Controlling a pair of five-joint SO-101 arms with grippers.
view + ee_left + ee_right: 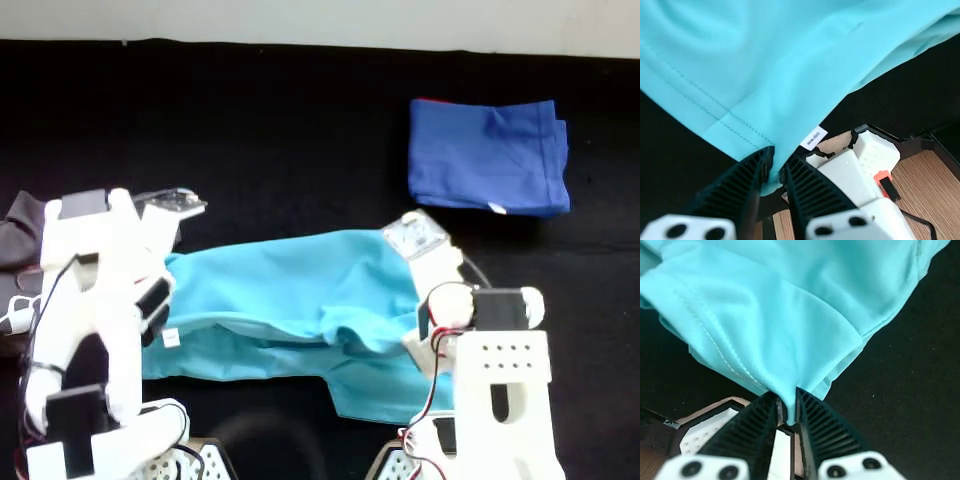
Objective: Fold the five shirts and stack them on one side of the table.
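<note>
Across the middle of the table (250, 130), stretched left to right between the two arms: light blue shirt (300, 300), partly doubled over, rumpled along its near side, one flap trailing toward the near edge by the right arm. Clenched on its left end, pinching the hem just beside a small white tag (814, 137): left gripper (775, 167). Clamped likewise on a bunched fold at the right end: right gripper (787, 407).

Judging from that, midway through folding this shirt: lengthwise fold started, not flat. Next move, likely: let go of both held ends, the cloth already being low over the table. Danger of a skewed fold with uneven release.

Far right, well apart from the light blue shirt: dark blue shirt (488, 155), folded, with a sliver of red at its far left corner; seemingly the start of the stack. At the left edge, beside the left arm: dark cloth (18, 225), bunched, probably another shirt awaiting its turn.

Open black tabletop along the far side and far left, good room for swinging the cloth away from the arms. Little room on the near side, crowded by both arm bases at the table edge.
</note>
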